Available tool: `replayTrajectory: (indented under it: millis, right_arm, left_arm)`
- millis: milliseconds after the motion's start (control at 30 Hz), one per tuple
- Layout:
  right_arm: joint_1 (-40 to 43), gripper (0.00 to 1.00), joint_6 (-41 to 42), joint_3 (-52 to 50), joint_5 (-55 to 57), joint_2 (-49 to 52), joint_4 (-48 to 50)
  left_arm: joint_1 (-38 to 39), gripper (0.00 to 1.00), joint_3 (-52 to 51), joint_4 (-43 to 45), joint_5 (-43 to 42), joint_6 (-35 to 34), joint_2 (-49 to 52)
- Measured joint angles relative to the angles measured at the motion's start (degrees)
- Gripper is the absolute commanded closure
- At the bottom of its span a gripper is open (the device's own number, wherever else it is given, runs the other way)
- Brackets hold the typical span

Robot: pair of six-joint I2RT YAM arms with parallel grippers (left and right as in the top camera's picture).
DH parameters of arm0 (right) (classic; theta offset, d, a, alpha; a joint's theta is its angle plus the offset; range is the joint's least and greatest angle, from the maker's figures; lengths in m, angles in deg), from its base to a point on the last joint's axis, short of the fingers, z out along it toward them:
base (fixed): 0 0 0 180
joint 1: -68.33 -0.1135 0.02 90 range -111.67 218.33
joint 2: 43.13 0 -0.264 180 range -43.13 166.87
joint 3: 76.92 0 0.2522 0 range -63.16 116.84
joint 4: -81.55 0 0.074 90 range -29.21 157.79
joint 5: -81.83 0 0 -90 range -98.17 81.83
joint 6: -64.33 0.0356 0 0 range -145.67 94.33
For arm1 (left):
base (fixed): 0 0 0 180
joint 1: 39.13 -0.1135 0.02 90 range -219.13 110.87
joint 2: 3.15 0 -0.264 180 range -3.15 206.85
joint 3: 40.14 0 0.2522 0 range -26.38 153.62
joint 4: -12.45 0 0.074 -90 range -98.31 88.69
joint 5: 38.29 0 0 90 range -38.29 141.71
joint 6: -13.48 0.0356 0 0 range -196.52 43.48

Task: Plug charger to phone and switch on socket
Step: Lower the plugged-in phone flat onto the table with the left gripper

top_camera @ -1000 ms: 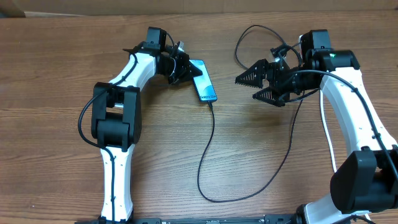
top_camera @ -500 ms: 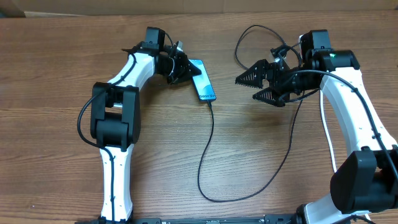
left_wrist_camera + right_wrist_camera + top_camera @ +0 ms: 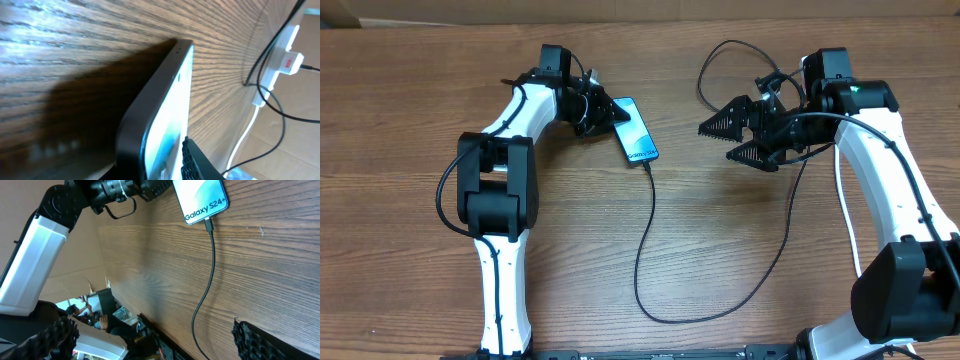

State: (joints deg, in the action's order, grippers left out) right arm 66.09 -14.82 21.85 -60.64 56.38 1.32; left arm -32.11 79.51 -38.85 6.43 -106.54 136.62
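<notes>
The phone (image 3: 635, 130) is lying at the table's far center, with the charger (image 3: 639, 275) plugged into its near end. The left gripper (image 3: 603, 112) is touching its far end; I cannot tell whether it is gripping. The right gripper (image 3: 715, 142) is hovering to the right, spread wide and empty.

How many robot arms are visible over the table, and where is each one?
2. The left arm reaches to the upper end of the phone. The right arm hangs to the phone's right, jaws wide open and empty. None seems hidden.
</notes>
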Motion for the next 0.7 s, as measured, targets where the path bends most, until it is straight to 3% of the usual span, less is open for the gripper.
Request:
replayTrajectory:
  millis: [100, 700]
  right_arm:
    - [0.0, 0.0, 0.0, 0.0, -0.02, 0.0, 0.0]
    - [0.0, 0.0, 0.0, 0.0, 2.01, 0.0, -1.05]
  left_arm:
    - [0.0, 0.63, 0.0, -0.15, 0.5, 0.55, 0.0]
    - [-0.52, 0.52, 1.57, -6.38, 4.11, 2.36, -0.94]
